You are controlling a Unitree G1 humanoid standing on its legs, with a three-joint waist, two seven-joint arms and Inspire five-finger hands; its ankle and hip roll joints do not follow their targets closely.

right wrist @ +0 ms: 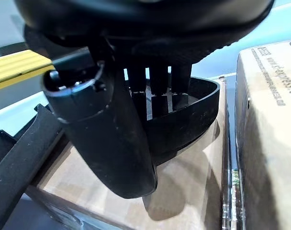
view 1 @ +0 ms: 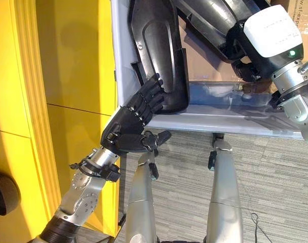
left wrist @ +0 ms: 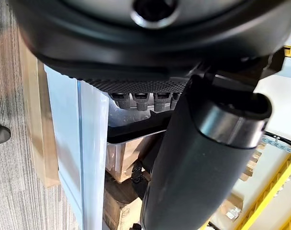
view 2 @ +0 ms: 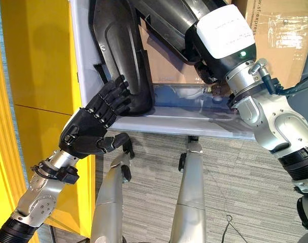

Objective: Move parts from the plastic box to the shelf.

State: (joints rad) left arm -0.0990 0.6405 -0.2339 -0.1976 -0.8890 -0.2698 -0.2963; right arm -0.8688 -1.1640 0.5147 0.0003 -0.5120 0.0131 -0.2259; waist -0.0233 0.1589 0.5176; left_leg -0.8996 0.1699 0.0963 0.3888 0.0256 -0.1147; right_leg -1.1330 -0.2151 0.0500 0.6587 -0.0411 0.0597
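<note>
I'm at the pick step: my left hand (view 1: 127,132) has its fingers (view 1: 150,96) open against the lower edge of one black part (view 1: 161,55) standing in the plastic box (view 1: 235,117). My right hand (right wrist: 136,72) has its fingers hooked over the rim of a second black part (view 1: 209,20) in the box. I count two parts, one box; next I need to lift clear of the wall and turn toward the yellow shelf (view 1: 68,76).
</note>
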